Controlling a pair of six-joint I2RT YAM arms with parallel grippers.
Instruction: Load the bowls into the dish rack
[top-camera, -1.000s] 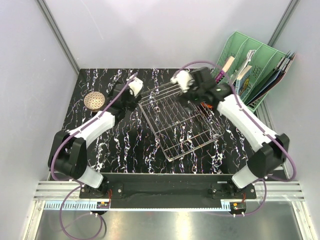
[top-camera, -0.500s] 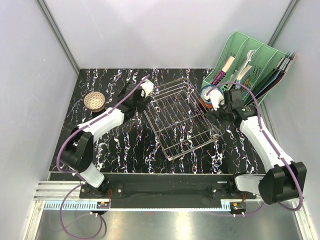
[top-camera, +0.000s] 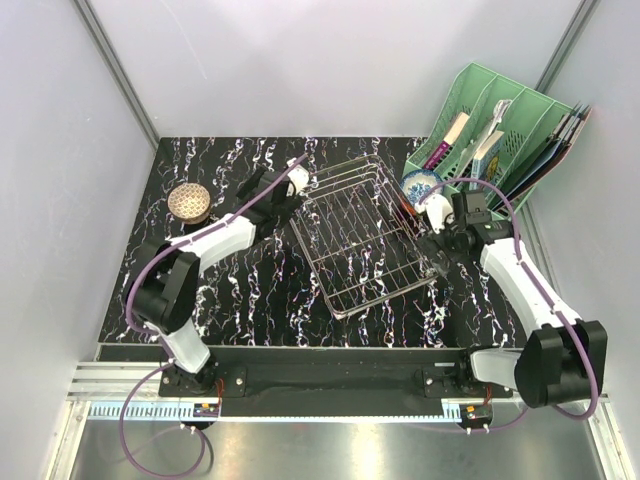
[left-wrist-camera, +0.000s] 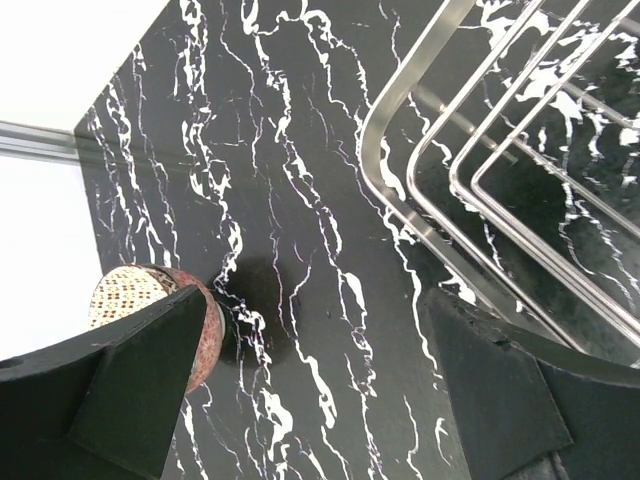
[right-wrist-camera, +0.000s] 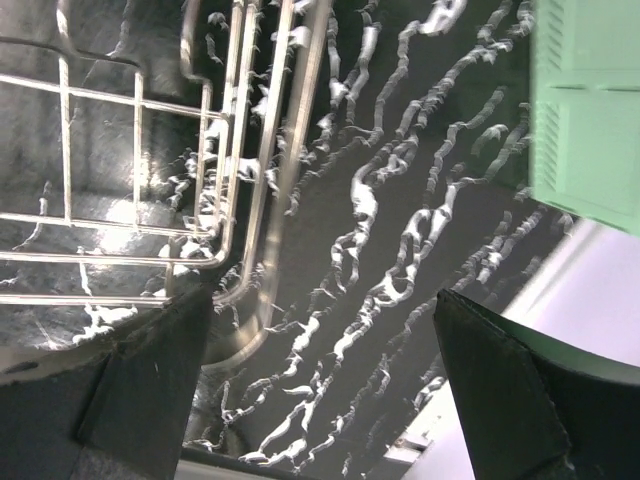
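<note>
Black marble-veined table (top-camera: 250, 290) fills the space between pale walls. The left gripper (left-wrist-camera: 315, 300) has its jaws spread wide with nothing between them, only bare tabletop. Just right of it curves the far-left corner of the dish rack (left-wrist-camera: 470, 150). To its left, partly hidden behind one finger, sits a pink patterned bowl (left-wrist-camera: 150, 310). From above, that bowl (top-camera: 188, 201) stands upright near the table's far-left corner, well apart from the rack and on the left arm's side.

The right gripper (right-wrist-camera: 320, 300) is also parted and empty, hovering at the rack's right rim. The overhead view shows a blue-and-white bowl (top-camera: 418, 186) just beyond it, between the rack and the green organiser (top-camera: 505, 130). Something reddish beside that bowl is too hidden to name.

The rack itself (top-camera: 365, 235) lies mid-table, skewed to the table edges, and no bowl shows in it, so loading looks barely begun. Each bowl is round, so approach angle matters little. My judgement is that the left arm should reach left and the right arm farther back.
</note>
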